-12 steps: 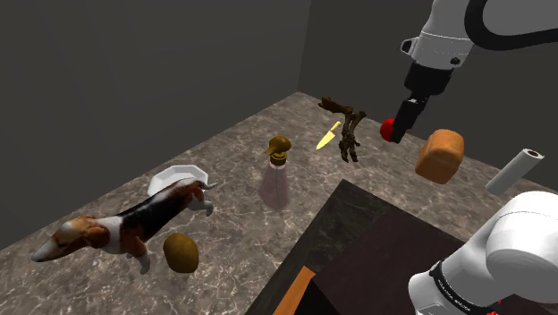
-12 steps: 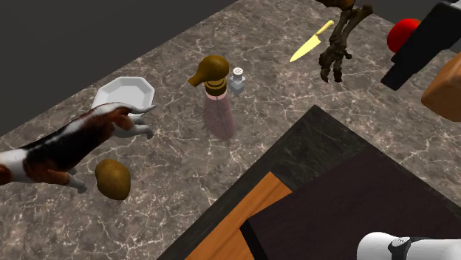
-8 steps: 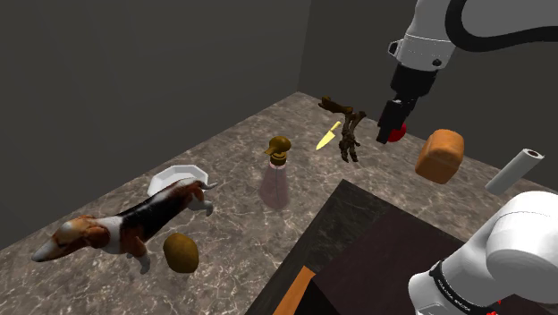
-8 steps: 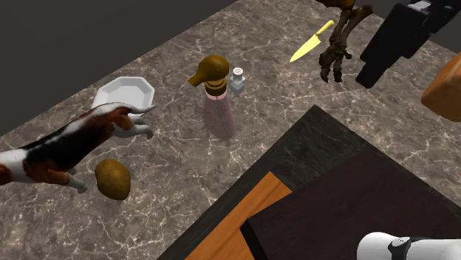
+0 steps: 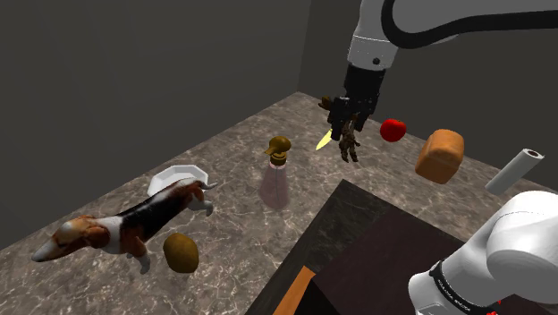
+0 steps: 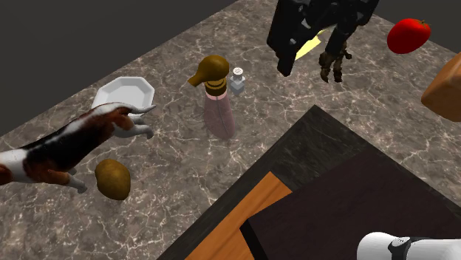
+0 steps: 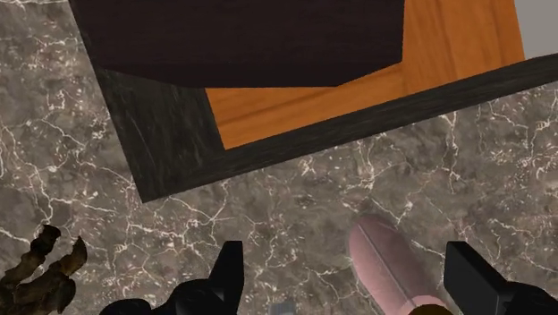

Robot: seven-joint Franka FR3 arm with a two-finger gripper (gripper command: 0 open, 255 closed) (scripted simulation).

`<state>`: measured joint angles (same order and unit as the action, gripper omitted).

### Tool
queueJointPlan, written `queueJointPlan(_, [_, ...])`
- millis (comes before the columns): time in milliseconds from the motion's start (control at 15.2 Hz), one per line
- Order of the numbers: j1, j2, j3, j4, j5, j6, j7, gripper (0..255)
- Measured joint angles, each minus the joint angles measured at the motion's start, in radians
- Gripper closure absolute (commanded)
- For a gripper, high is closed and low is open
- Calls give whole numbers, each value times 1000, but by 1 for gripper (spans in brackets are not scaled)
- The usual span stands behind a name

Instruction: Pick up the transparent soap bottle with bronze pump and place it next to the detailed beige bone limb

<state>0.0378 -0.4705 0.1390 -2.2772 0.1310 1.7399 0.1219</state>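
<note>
1. The pincer [image 5: 343,118] is hovering high over the worktop [image 5: 231,228], up close by the bone limb [image 5: 350,143].
2. The soap bottle [image 5: 274,174] is standing upright on the worktop with its pump on top. It is sitting well apart from the pincer, lower down and toward the shoulder view's left.
3. In the wrist view, the bottle's pale body [image 7: 389,264] is showing between the two fingers, far below them and untouched.
4. The pincer is gaping wide and carrying nothing.
5. My read: it is needing to cross over and descend, fingers straddling that upright body.
</note>
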Motion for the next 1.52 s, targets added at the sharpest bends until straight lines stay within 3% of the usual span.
queueJointPlan(792, [9, 454, 92, 365, 38, 101, 304, 0])
queueJointPlan(1518, [22, 506, 105, 322, 39, 201, 331, 0])
